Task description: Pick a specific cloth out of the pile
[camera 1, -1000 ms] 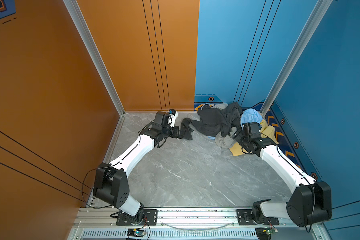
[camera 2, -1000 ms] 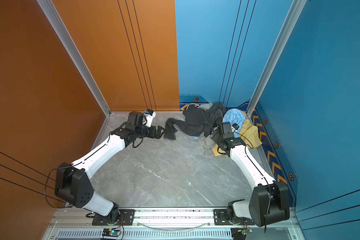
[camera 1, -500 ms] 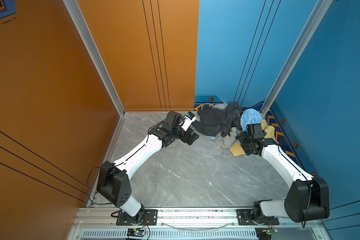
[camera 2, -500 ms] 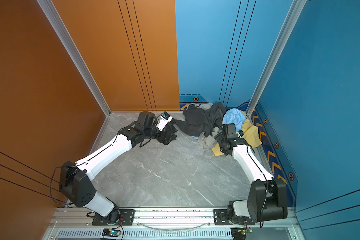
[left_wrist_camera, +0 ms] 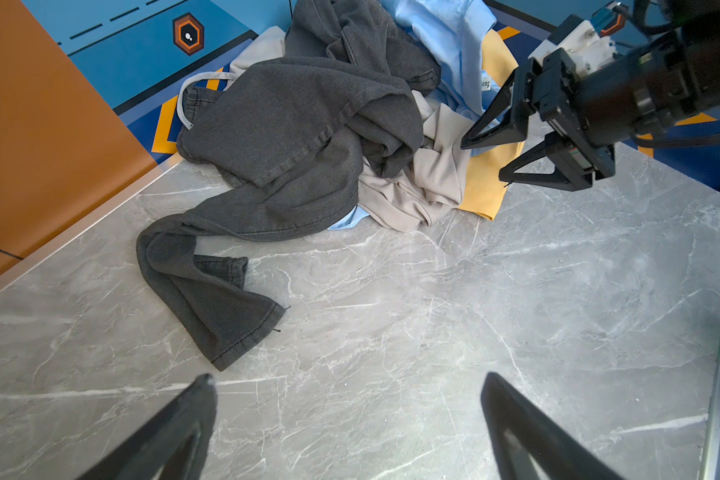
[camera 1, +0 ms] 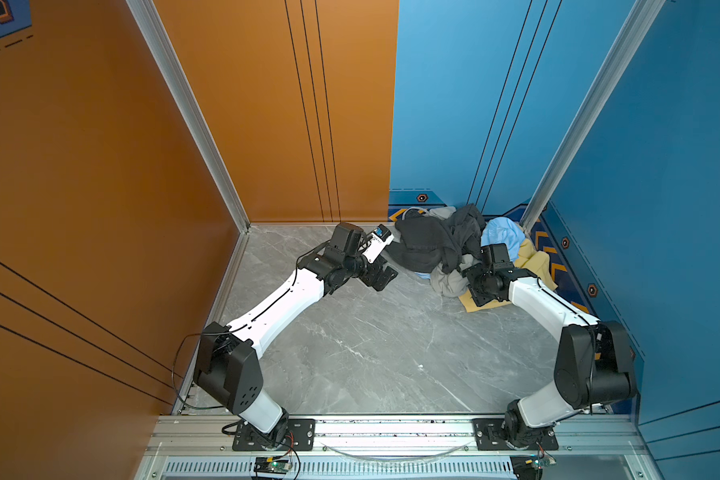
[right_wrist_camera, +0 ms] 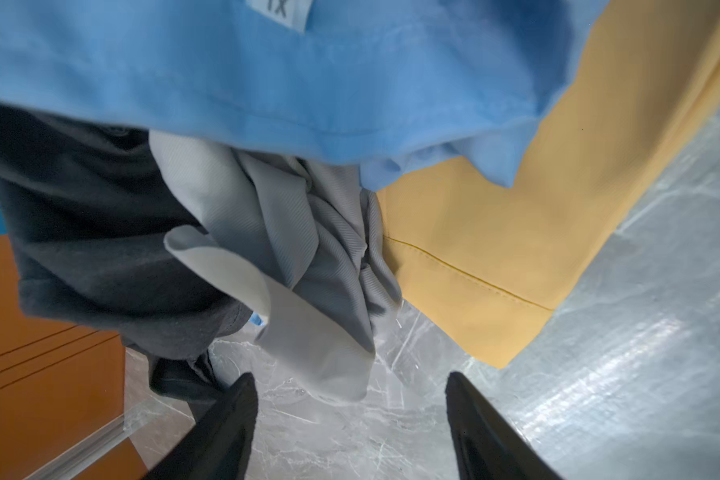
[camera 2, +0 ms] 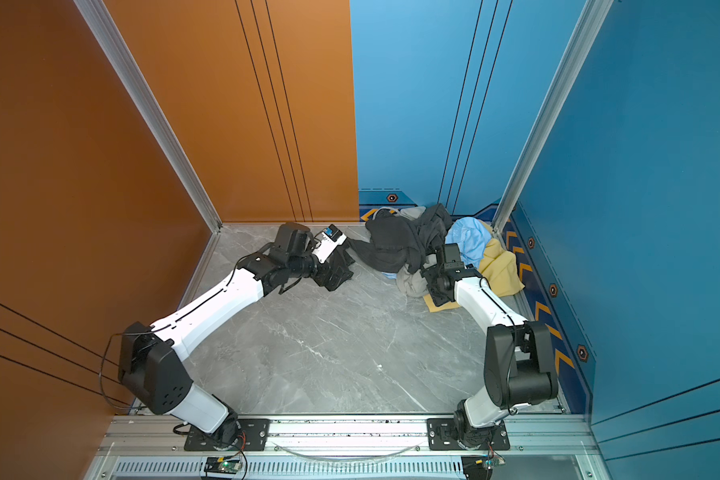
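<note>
Cloth (left_wrist_camera: 425, 187), light grey jersey, lies bunched at the near edge of the pile (camera 1: 454, 232), in the far right corner of the floor (camera 1: 371, 340), between charcoal garment (left_wrist_camera: 300, 137) and yellow piece (left_wrist_camera: 485, 191). It seems soft, light, probably tangled; its loose front fold is best to take. Right hand (right_wrist_camera: 350, 374) is spread just before it; left hand (left_wrist_camera: 348, 376) spread, empty.

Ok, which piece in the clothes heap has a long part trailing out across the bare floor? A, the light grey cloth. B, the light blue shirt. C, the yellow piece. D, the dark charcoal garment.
D: the dark charcoal garment sends a long folded leg out over the marble floor, while the light grey cloth stays bunched at the heap's edge.
</note>
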Motion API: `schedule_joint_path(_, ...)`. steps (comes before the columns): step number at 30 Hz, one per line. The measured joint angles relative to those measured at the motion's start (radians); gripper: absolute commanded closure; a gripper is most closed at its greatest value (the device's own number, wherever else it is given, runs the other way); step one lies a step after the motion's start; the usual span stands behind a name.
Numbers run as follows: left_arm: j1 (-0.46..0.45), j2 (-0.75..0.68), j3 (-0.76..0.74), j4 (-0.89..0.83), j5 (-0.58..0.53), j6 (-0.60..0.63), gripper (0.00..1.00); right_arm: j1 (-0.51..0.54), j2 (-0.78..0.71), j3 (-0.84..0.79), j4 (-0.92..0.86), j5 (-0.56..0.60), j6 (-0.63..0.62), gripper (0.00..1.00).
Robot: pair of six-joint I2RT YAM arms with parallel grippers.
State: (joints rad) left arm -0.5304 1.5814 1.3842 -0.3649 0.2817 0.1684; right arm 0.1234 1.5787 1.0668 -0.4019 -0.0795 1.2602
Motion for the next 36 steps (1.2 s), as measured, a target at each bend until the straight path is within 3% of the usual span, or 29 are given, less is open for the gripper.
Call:
schedule_joint_path(13,0.031,0.0,0.0,0.0,0.0,-0.003,0.0,0.047,0.17,0.062,0.07,-0.003,0.04,0.47)
schedule_joint_path(15,0.034,0.0,0.0,0.0,0.0,-0.004,0.0,0.055,0.172,0.062,0.07,0.0,0.046,0.62)
schedule_joint_path(17,0.039,0.0,0.0,0.0,0.0,-0.004,0.0,0.062,0.172,0.062,0.075,0.005,0.048,0.86)
schedule_joint_path(19,0.041,0.0,-0.001,0.0,0.0,-0.005,0.0,0.064,0.172,0.062,0.073,0.01,0.044,1.0)
schedule_joint_path(36,0.068,0.0,0.0,0.0,0.0,-0.012,0.01,0.064,-0.031,0.26,-0.023,0.243,-0.13,1.0)
